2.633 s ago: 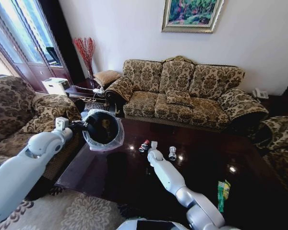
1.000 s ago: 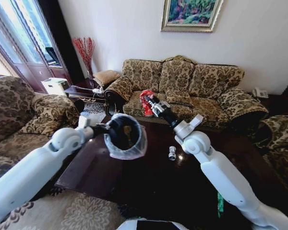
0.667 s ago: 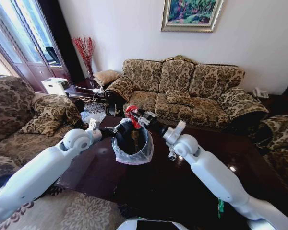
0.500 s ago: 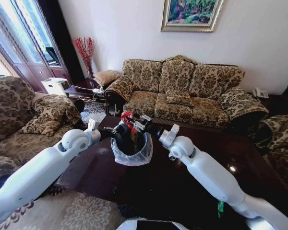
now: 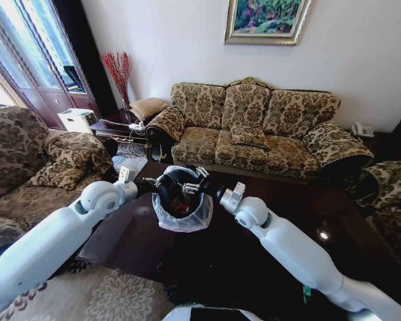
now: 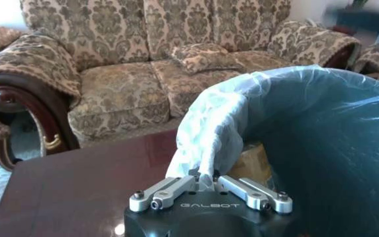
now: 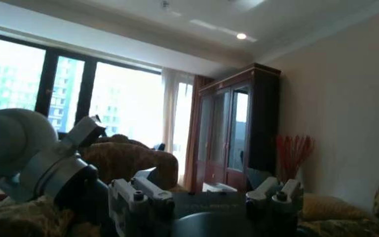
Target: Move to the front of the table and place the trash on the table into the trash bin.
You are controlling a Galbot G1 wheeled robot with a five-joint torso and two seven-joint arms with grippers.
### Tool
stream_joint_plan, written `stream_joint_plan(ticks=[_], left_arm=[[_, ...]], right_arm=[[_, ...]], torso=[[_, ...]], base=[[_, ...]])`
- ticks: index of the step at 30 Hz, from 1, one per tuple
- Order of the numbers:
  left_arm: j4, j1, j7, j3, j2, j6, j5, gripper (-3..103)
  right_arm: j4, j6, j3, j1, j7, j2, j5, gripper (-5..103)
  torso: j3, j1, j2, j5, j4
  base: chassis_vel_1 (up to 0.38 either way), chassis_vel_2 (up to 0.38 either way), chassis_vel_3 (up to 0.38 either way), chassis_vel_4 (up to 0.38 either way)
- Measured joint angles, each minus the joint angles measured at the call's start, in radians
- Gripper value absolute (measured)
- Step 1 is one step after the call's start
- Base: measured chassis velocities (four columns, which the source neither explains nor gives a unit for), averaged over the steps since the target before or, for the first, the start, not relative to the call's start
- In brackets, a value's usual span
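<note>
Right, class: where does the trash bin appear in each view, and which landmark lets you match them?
Head view: the trash bin is central, above the table, held by the left hand.
Left wrist view: its rim, close up, pinched by that hand, sofa behind.
Right wrist view: faces windows and a cabinet, not the bin.
Shared landmark: the patterned sofa, in head and left wrist views.
</note>
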Motion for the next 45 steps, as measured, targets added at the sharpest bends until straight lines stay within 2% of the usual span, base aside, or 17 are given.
stream_joint_plan(ticks=[2, 3, 5, 6, 8, 9, 10, 14, 18, 19, 20, 22, 28, 36, 42, 44, 45], left_arm=[[0.002, 0.031, 0.003, -0.031, -0.002, -0.007, 0.033, 0], [0.002, 0.031, 0.003, -0.031, -0.002, -0.007, 0.033, 0], [0.004, 0.070, 0.025, -0.067, -0.008, -0.023, 0.087, 0], [0.004, 0.070, 0.025, -0.067, -0.008, -0.023, 0.087, 0], [0.004, 0.098, 0.040, -0.088, -0.012, -0.038, 0.121, 0], [0.003, 0.119, 0.051, -0.101, -0.019, -0.047, 0.145, 0], [0.003, 0.119, 0.051, -0.101, -0.019, -0.047, 0.145, 0], [-0.011, 0.138, 0.054, -0.112, -0.055, -0.057, 0.164, 0], [-0.018, 0.138, 0.053, -0.123, -0.069, -0.059, 0.164, 0], [-0.019, 0.138, 0.053, -0.126, -0.074, -0.059, 0.164, 0], [-0.019, 0.138, 0.053, -0.126, -0.074, -0.059, 0.164, 0], [-0.021, 0.142, 0.052, -0.129, -0.076, -0.061, 0.164, 0], [-0.026, 0.150, 0.053, -0.131, -0.076, -0.065, 0.165, 0], [-0.018, 0.148, 0.059, -0.131, -0.059, -0.072, 0.163, 0], [-0.017, 0.142, 0.063, -0.131, -0.052, -0.076, 0.161, 0], [-0.016, 0.138, 0.065, -0.131, -0.050, -0.077, 0.160, 0], [-0.016, 0.138, 0.065, -0.131, -0.050, -0.077, 0.160, 0]], right_arm=[[0.048, -0.011, 0.043, -0.019, 0.164, -0.005, 0.100, 96], [0.048, -0.011, 0.043, -0.019, 0.164, -0.005, 0.100, 96], [0.069, 0.004, 0.109, -0.057, 0.301, -0.044, 0.199, 100], [0.069, 0.004, 0.109, -0.057, 0.301, -0.044, 0.199, 100], [0.064, 0.006, 0.187, -0.107, 0.363, -0.077, 0.214, 100], [0.040, -0.015, 0.276, -0.174, 0.391, -0.099, 0.194, 100], [0.040, -0.015, 0.276, -0.174, 0.391, -0.099, 0.194, 100], [-0.067, -0.112, 0.450, -0.378, 0.512, -0.085, 0.113, 100], [-0.191, -0.114, 0.515, -0.474, 0.511, -0.036, 0.040, 100], [-0.254, -0.091, 0.528, -0.505, 0.494, -0.005, 0.006, 100], [-0.254, -0.091, 0.528, -0.505, 0.494, -0.005, 0.006, 100], [-0.323, -0.061, 0.530, -0.529, 0.454, 0.038, -0.019, 100], [-0.464, -0.041, 0.463, -0.480, 0.358, 0.113, -0.022, 100], [-0.598, -0.056, 0.438, -0.420, 0.314, 0.206, -0.020, 100], [-0.630, -0.067, 0.436, -0.419, 0.290, 0.231, -0.023, 102], [-0.637, -0.070, 0.436, -0.419, 0.285, 0.237, -0.024, 95], [-0.637, -0.070, 0.436, -0.419, 0.285, 0.237, -0.024, 95]], torso=[[0.000, 0.000, 0.000, 0.0002, 0.0001], [0.000, 0.000, 0.000, 0.0002, 0.0001], [0.000, 0.000, 0.000, -0.0003, 0.0002], [0.000, 0.000, 0.000, -0.0003, 0.0002], [0.000, 0.000, 0.000, -0.0001, 0.0004], [0.000, 0.000, 0.000, 0.0000, 0.0003], [0.000, 0.000, 0.000, 0.0000, 0.0003], [0.000, 0.000, 0.000, 0.0002, -0.0003], [0.000, 0.000, 0.000, 0.0004, -0.0004], [0.000, 0.000, 0.000, 0.0009, -0.0005], [0.000, 0.000, 0.000, 0.0009, -0.0005], [0.000, 0.000, 0.000, -0.0003, -0.0002], [0.000, 0.000, 0.000, -0.0003, 0.0002], [0.000, 0.000, 0.000, -0.0002, 0.0002], [0.000, 0.000, 0.000, -0.0001, 0.0000], [0.000, 0.000, 0.000, 0.0000, 0.0000], [0.000, 0.000, 0.000, 0.0000, 0.0000]], base=[[0.000, 0.000, 0.000, 0.000], [0.000, 0.000, 0.000, 0.000], [0.000, 0.000, 0.000, 0.000], [0.000, 0.000, 0.000, 0.000], [0.000, 0.000, 0.000, 0.000], [0.000, 0.000, 0.000, 0.000], [0.000, 0.000, 0.000, 0.000], [0.000, 0.000, 0.000, 0.000], [0.000, 0.000, 0.000, 0.000], [0.000, 0.000, 0.000, 0.000], [0.000, 0.000, 0.000, 0.000], [0.000, 0.000, 0.000, 0.000], [0.000, 0.000, 0.000, 0.000], [0.000, 0.000, 0.000, 0.000], [0.000, 0.000, 0.000, 0.000], [0.000, 0.000, 0.000, 0.000], [0.000, 0.000, 0.000, 0.000]])
